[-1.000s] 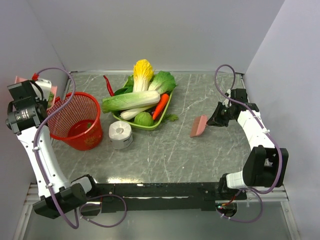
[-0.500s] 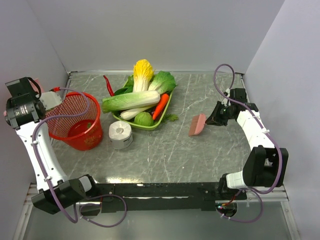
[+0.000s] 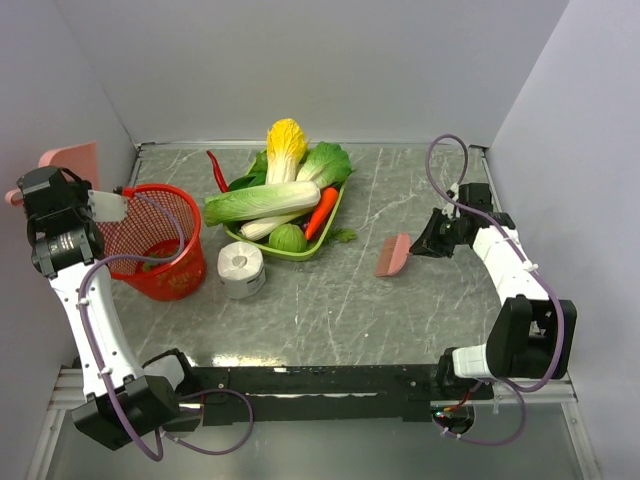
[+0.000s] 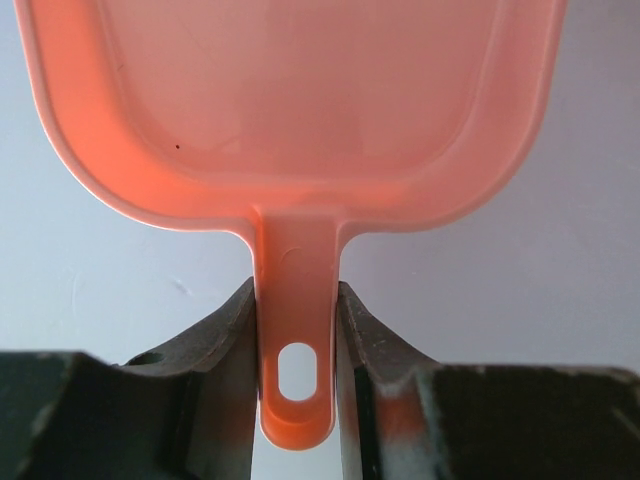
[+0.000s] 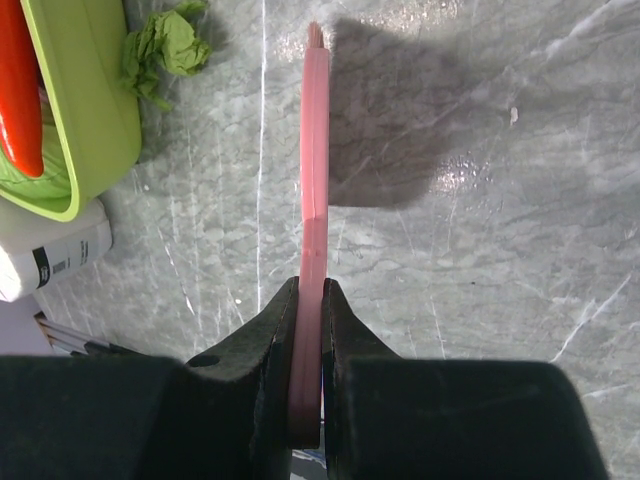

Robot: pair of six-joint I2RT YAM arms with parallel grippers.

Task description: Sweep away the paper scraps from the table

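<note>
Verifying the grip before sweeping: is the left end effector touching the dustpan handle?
Touching. Left wrist view: the left end effector clamps the dustpan handle from both sides, no gap.

The overhead camera looks down from above the near edge over the whole bench [image 3: 330,300]. The left wrist camera sits tight behind its pincer [image 4: 297,340], facing the wall [image 4: 80,280]; both views show the pink dustpan [image 4: 290,100]. The right wrist camera looks closely down along its brush [image 5: 314,170]; both show the green tray [image 5: 90,110].

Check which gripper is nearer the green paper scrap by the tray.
Right. Right gripper, holding the brush, is right of the green scrap; left gripper, holding the dustpan, is far left, past the red basket.
</note>
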